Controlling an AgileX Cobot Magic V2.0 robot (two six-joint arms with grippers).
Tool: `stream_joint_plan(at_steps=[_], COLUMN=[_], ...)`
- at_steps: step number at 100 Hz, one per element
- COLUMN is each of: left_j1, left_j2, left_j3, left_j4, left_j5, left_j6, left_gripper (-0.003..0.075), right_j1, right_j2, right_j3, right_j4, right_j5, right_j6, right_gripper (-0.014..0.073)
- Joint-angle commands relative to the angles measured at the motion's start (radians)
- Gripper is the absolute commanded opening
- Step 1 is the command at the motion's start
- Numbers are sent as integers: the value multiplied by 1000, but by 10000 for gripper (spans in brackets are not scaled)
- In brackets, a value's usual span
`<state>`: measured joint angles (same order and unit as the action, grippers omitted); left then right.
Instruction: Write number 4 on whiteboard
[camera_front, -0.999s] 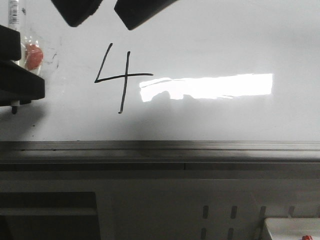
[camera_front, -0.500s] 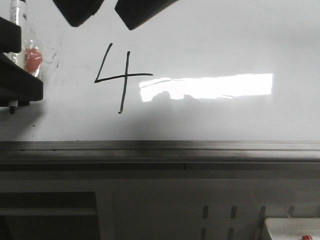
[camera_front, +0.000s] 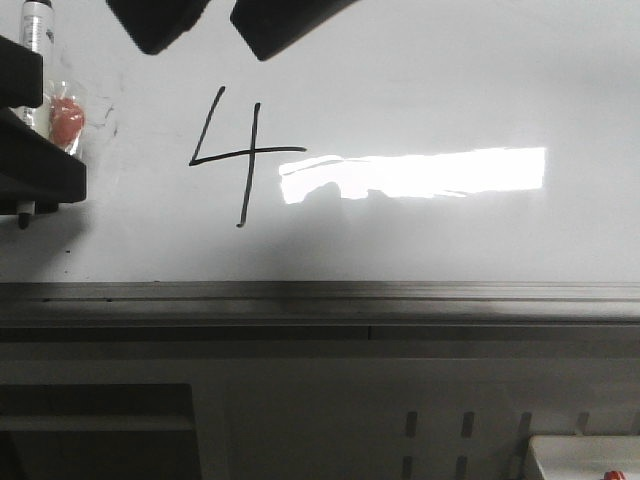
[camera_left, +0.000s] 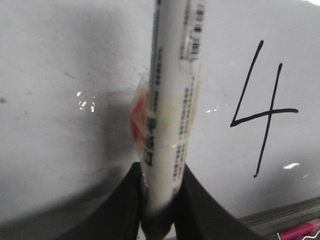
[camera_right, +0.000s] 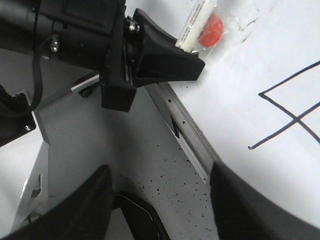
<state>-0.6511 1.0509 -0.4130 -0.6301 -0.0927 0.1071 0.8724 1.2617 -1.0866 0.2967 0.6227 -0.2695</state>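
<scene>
The number 4 (camera_front: 235, 160) is drawn in thin black strokes on the whiteboard (camera_front: 450, 80), left of the bright reflection. It also shows in the left wrist view (camera_left: 262, 112) and partly in the right wrist view (camera_right: 295, 110). My left gripper (camera_front: 30, 115) is at the board's left edge, left of the 4, shut on a white marker pen (camera_left: 170, 100) with a red patch of wrapping (camera_left: 139, 112). The pen's dark tip (camera_front: 22, 215) is near the board. My right gripper (camera_front: 205, 40) is above the 4, open and empty (camera_right: 160, 200).
A grey metal edge rail (camera_front: 320, 295) runs under the board, with a grey perforated panel (camera_front: 440, 430) below it. A white tray corner (camera_front: 585, 455) sits at the lower right. A pink object (camera_left: 300, 231) lies by the rail.
My left gripper with the marker has barely moved. The 4 and the right gripper are unchanged.
</scene>
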Motion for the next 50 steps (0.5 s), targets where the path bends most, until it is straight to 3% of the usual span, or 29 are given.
stream_joint_plan(at_steps=[1, 10, 39, 44, 50], left_j1=[2, 2, 8, 8, 8], left_j2=[-8, -8, -42, -70, -116], left_j3=[-36, -36, -36, -36, -36], left_j4=[5, 5, 49, 50, 50], left_j5=[-86, -107, -104, -102, -95], left_j6=[-7, -7, 21, 31, 63], left_gripper=[279, 380, 377, 376, 375], right_j1=[-3, -3, -3, -3, -3], right_j2=[-32, -32, -34, -43, -67], right_j3=[-32, -32, -32, -28, -14], right_j4=[7, 7, 7, 3, -1], right_j5=[-51, -49, -49, -55, -79], right_j6=[-5, -5, -5, -5, -5], right_gripper=[377, 377, 369, 330, 220])
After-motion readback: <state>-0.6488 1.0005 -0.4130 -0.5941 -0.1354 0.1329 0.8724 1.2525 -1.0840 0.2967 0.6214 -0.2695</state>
